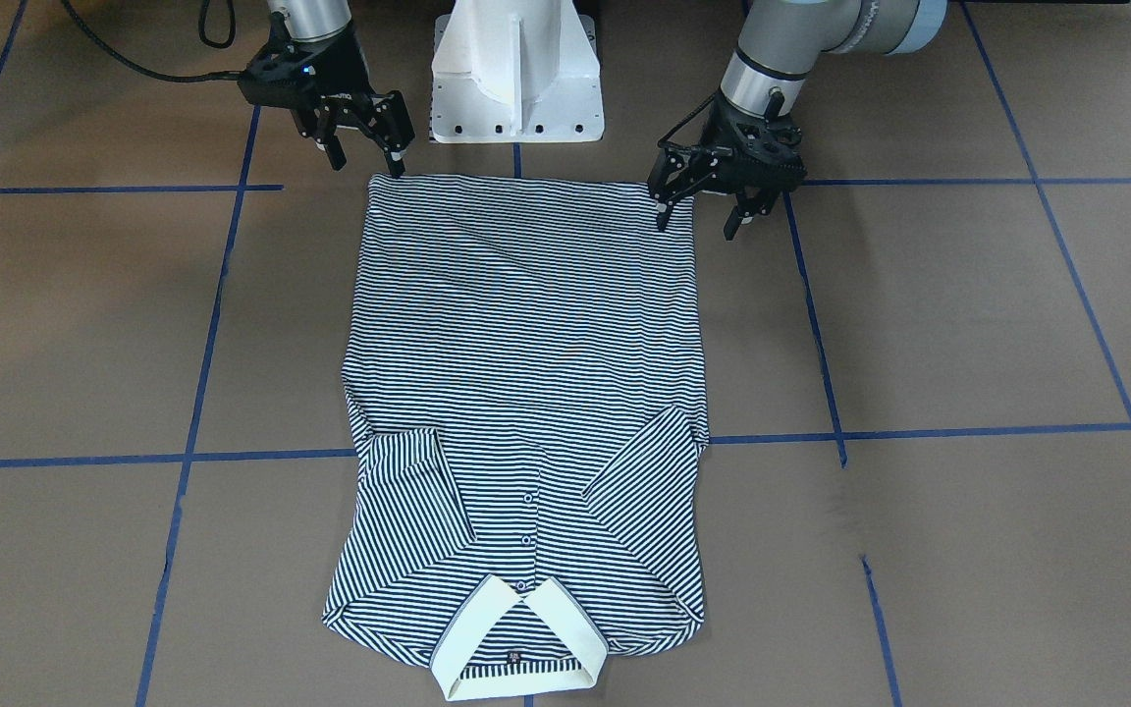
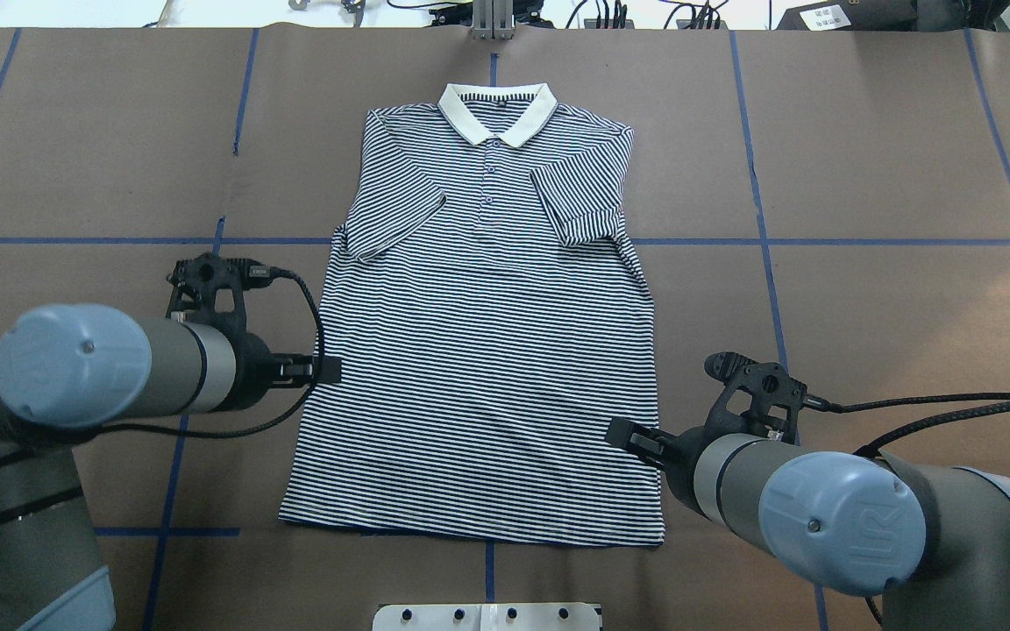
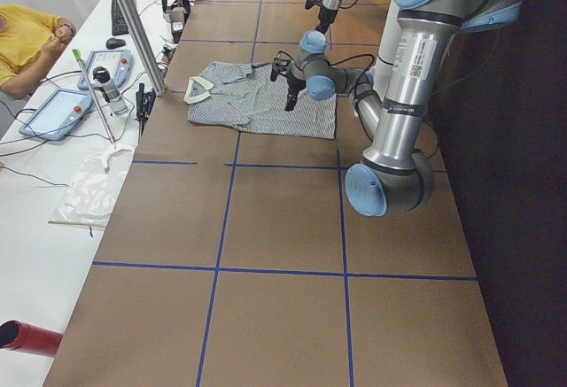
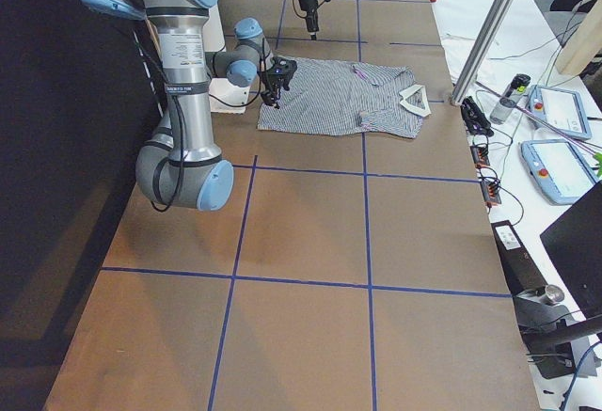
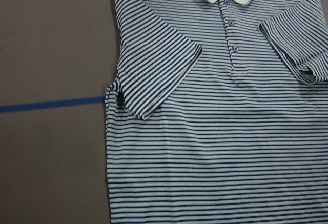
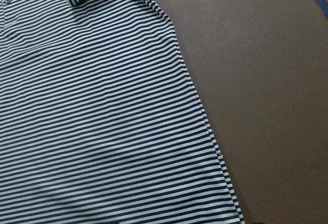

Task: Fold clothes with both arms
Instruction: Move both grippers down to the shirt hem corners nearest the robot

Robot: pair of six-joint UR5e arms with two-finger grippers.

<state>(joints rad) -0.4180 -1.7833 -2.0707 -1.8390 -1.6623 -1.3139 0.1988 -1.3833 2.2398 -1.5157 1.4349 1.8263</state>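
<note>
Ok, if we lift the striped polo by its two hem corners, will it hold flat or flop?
Probably floppy: the polo shirt lies thin and flat with soft wrinkles, so the hem would likely sag between the grips. The folded-in sleeves may fall open. The brown paper looks matte, so dragging may bunch the cloth.

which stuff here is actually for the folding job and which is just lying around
For the job: striped polo shirt; left gripper and right gripper, both open near the hem corners.

Lying about: control tablets, plastic bag, bottle on the side benches.
</note>
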